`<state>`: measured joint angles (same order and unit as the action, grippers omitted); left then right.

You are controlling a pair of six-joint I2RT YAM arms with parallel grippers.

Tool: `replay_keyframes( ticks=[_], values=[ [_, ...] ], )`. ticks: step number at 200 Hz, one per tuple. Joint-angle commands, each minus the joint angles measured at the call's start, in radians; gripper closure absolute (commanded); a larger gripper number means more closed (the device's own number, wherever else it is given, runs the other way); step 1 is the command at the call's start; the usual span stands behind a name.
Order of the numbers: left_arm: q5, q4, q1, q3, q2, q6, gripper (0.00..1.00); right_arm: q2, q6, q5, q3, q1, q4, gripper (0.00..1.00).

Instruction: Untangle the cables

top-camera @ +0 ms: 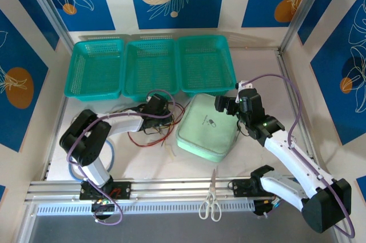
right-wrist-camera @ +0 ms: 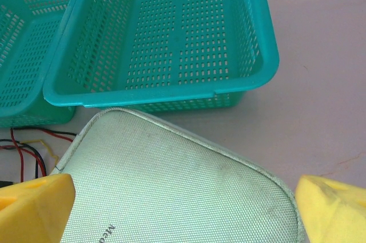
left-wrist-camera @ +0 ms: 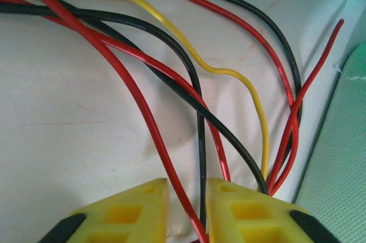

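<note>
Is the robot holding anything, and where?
Red and black cables pass between the left gripper's fingers; whether they're pinched can't be told. The right gripper is open, empty.

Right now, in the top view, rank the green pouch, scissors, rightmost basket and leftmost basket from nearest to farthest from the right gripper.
1. green pouch, right at the right gripper.
2. rightmost basket, just beyond it.
3. scissors, at the near edge.
4. leftmost basket, far left.

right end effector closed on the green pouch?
No. The right end effector has its fingers spread wide apart, with the green pouch showing between them.
</note>
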<state>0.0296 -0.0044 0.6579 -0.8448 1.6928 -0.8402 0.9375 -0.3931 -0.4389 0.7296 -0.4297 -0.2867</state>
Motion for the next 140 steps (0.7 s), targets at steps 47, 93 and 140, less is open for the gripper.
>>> replay_keyframes(
  ticks=[47,93,140],
  values=[
    [0.046,-0.029,0.005,0.025,-0.146,0.012,1.0,-0.046,0.021,-0.011,0.027,0.006,-0.019,0.01],
    [0.047,-0.186,0.001,-0.037,-0.249,0.068,1.0,-0.042,-0.001,0.013,0.024,0.005,-0.011,0.01],
    [0.033,-0.287,0.002,-0.097,-0.332,0.092,1.0,-0.034,-0.005,0.037,0.025,-0.006,-0.003,0.01]
  ],
)
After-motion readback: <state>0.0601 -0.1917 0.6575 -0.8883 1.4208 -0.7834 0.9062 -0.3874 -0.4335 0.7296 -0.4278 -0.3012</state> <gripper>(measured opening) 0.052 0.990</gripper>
